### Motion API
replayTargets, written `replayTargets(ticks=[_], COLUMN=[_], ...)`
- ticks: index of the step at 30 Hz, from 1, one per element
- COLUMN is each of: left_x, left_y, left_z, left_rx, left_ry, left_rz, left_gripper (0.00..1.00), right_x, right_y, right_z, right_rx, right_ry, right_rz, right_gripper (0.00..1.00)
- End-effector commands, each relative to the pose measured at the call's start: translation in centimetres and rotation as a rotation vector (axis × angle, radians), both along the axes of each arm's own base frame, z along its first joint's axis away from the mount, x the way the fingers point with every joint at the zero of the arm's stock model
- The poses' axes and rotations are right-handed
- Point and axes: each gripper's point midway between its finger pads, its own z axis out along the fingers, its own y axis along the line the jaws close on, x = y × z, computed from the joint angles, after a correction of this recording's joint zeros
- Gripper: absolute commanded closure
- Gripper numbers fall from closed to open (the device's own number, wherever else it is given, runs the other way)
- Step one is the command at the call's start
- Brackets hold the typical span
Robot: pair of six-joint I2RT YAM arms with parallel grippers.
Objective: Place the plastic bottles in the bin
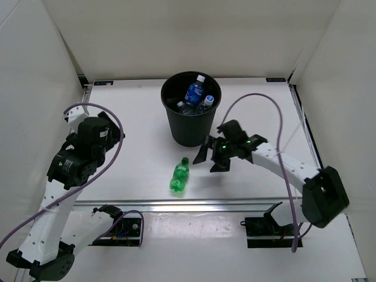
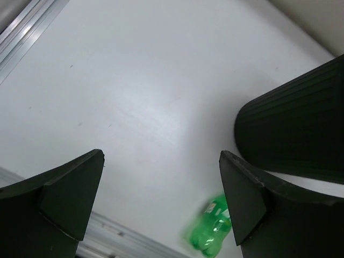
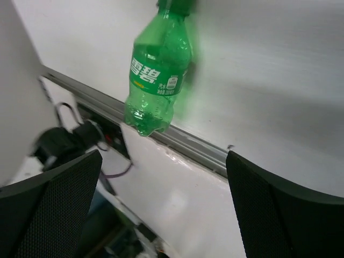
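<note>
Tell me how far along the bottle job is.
Done: the bin already holds a blue-labelled bottle and at least one more, partly hidden. In hand: nothing; both arms' jaws are open, the right ones near the green bottle. Remaining: that green bottle, lying on the table outside the bin.

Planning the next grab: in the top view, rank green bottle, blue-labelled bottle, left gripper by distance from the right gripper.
1. green bottle, lying on the table.
2. blue-labelled bottle, inside the bin.
3. left gripper, far across the table.
</note>
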Motion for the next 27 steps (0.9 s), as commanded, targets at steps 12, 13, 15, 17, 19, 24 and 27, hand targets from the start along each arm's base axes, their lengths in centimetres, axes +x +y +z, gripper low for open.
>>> replayTargets(ticks=[12,13,15,17,19,24,27], left_x=[-5.0,-5.2,-5.4,-5.8,-6.3,-7.3,-8.1], left_y=[1.9,2.0,2.0,2.0,2.1,2.2,2.3], left_z=[-0.9,-0.8,-1.0,-1.1,-1.8,-2.4,-2.5], left_rx=[0.001,0.002,0.007,0.002,0.007,0.006,0.012], left_ry=[0.084,0.087,0.098,0.102,0.128,0.156,0.161], left_rz=[0.008,0.008,0.009,0.000,-0.007,-0.020,-0.039], left_gripper=[0.01,0.01,0.01,0.01,0.01,0.01,0.01], right_x=[0.9,0.5,0.3,0.5,0.4,-0.6,-1.6], right_y=[7.7,8.0,8.3,8.7,9.4,10.0,9.2], right_z=[-5.4,-5.7,-6.1,-6.9,-6.9,-8.7,-10.0], right_rx=[-0.216,-0.220,-0.222,-0.223,-0.208,-0.214,-0.231], right_ry=[-0.039,-0.025,-0.014,-0.002,0.004,0.072,0.119], right_rz=[0.134,0.134,0.132,0.122,0.126,0.113,0.096], right_gripper=[0.00,0.00,0.00,0.00,0.01,0.12,0.22])
